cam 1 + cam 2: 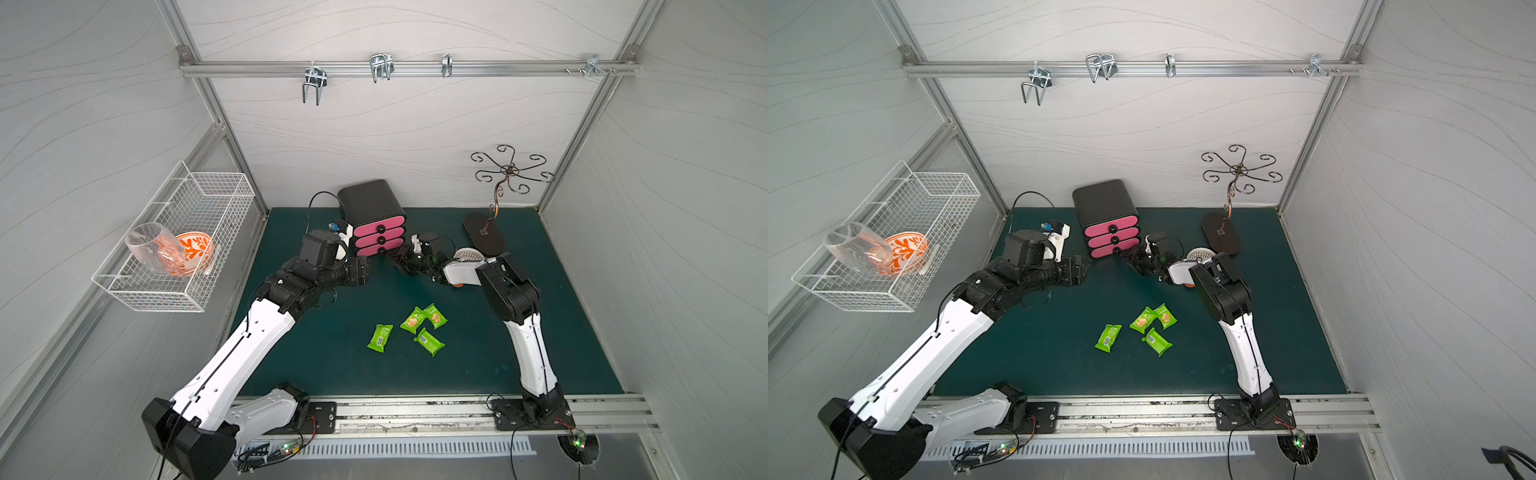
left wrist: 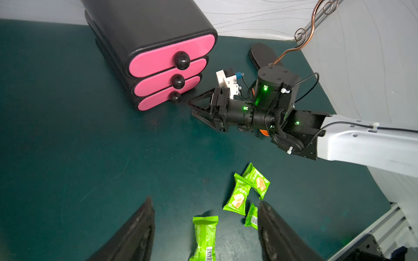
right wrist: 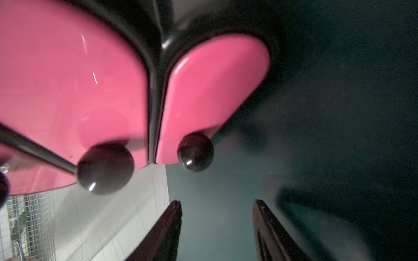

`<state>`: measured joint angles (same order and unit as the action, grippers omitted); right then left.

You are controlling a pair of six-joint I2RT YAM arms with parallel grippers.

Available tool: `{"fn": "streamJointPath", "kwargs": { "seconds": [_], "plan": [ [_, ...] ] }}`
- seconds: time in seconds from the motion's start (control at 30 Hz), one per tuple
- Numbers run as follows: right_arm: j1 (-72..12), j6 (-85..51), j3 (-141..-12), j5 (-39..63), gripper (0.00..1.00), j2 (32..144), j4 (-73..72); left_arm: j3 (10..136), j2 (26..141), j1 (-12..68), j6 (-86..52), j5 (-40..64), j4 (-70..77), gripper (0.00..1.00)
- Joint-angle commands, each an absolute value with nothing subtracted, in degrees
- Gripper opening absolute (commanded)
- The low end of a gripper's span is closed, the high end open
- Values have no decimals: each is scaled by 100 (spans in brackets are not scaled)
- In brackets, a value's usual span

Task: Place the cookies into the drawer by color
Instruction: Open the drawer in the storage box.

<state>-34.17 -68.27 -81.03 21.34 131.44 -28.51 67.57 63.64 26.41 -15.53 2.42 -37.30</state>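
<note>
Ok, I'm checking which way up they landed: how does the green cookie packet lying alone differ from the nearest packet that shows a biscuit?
The lone packet lies barcode side up; the biscuit packet shows its printed tan biscuit. The lone packet lies apart from the others; the biscuit packet sits against a neighbouring packet. Both have bright green wrappers and lie on the green mat.

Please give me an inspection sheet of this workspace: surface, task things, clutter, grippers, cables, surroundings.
Surface: green mat, no spill seen.
Job's things: four green cookies lie loose on the mat; drawer unit has all three pink drawers shut.
Clutter: mug tree at the back.
Grippers: left gripper open, empty; right gripper open, near the bottom knob.
Cables: black cable loops beside the drawer unit.
Surroundings: wire basket holds glass and orange bowl.
</note>
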Motion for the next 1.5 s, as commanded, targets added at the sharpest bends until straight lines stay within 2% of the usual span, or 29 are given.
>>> {"fn": "streamJointPath", "kwargs": {
  "seconds": [0.0, 0.1, 0.7, 1.03, 1.23, 1.47],
  "plan": [
    [-3471, -7286, -8298, 1945, 55, 13364, -3581, 7141, 6353, 2707, -1141, -69, -3809, 84],
    [-3469, -7452, -8424, 1978, 54, 13541, -3731, 7058, 6288, 2664, -1237, -101, -3777, 89],
    [-3660, -7596, -8946, 2082, 51, 13985, -3287, 6741, 6078, 2583, -1125, -72, -3624, 92],
    [-3623, -7690, -9131, 2028, 40, 14159, -3138, 6665, 5972, 2645, -1037, -154, -3660, 93],
    [-3629, -7624, -8920, 2085, 26, 13994, -3147, 6582, 5919, 2663, -1044, -163, -3612, 94],
    [-3642, -7162, -7834, 2128, 24, 13056, -3010, 6452, 5832, 2724, -1026, -224, -3491, 96]
  ]
}}
